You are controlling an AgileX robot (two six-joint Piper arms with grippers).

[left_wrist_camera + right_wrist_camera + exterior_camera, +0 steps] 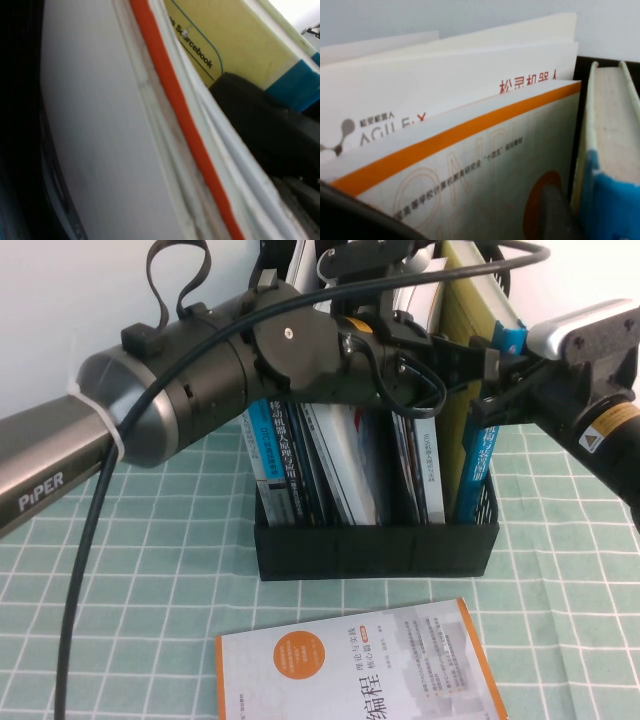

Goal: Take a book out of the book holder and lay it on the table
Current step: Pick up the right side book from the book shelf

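Pale green grid table [560,620], white wall behind. The book [478,390] stands upright at the holder's [375,545] right end, upper right of frame. Right gripper [490,365] meets its top edge; left gripper [455,358] reaches across the rack; left finger state cannot be told, right fingers are half open. Advise a straight upward lift, clearing neighbouring volumes, then laying flat beside the white book [360,670].
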